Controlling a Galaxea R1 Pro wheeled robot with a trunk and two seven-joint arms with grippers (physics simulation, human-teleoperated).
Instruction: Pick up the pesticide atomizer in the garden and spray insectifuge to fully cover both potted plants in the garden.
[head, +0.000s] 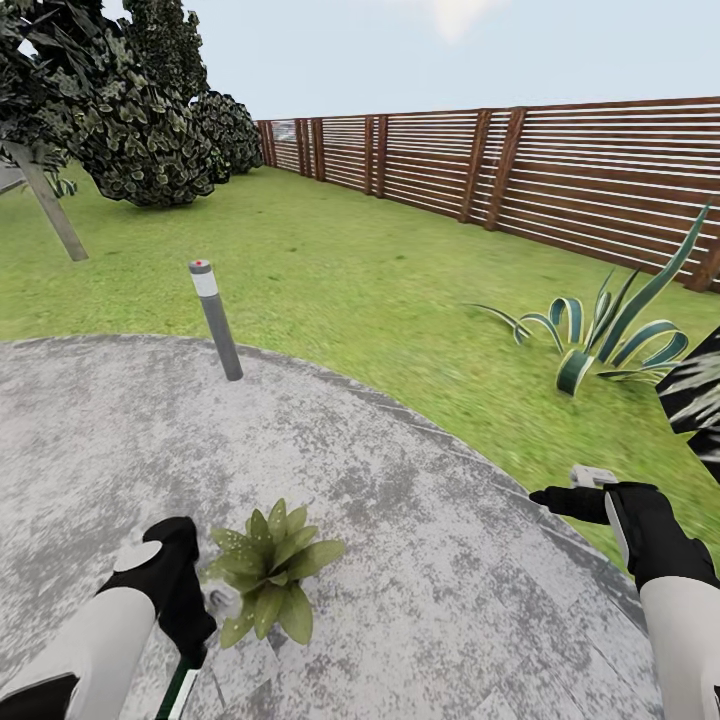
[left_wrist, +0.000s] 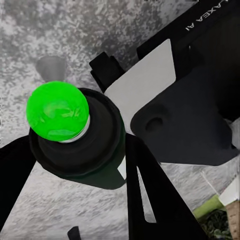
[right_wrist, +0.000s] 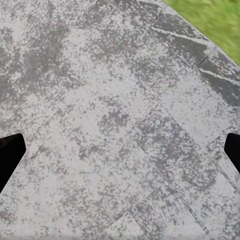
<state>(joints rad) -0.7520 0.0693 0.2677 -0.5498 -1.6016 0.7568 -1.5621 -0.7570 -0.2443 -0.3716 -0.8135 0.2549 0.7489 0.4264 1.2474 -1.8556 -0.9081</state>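
The pesticide atomizer (left_wrist: 85, 150), a black bottle with a bright green dot on top, sits between the fingers of my left gripper (left_wrist: 80, 167), which is shut on it. In the head view my left gripper (head: 195, 620) hangs low over the grey paved patch, right beside a potted plant (head: 270, 580) with pointed speckled green leaves. A bit of that plant's foliage (left_wrist: 216, 216) also shows past the bottle in the left wrist view. My right gripper (head: 552, 497) is held out over the patch's right edge, open and empty, its fingertips (right_wrist: 10, 155) spread wide above bare paving.
A grey lamp post (head: 216, 320) stands at the patch's far rim. A striped agave (head: 600, 345) grows on the lawn at the right, with dark palm fronds (head: 700, 390) beside it. The brown slatted fence (head: 520, 170) runs along the back, and trees (head: 130, 110) stand at the far left.
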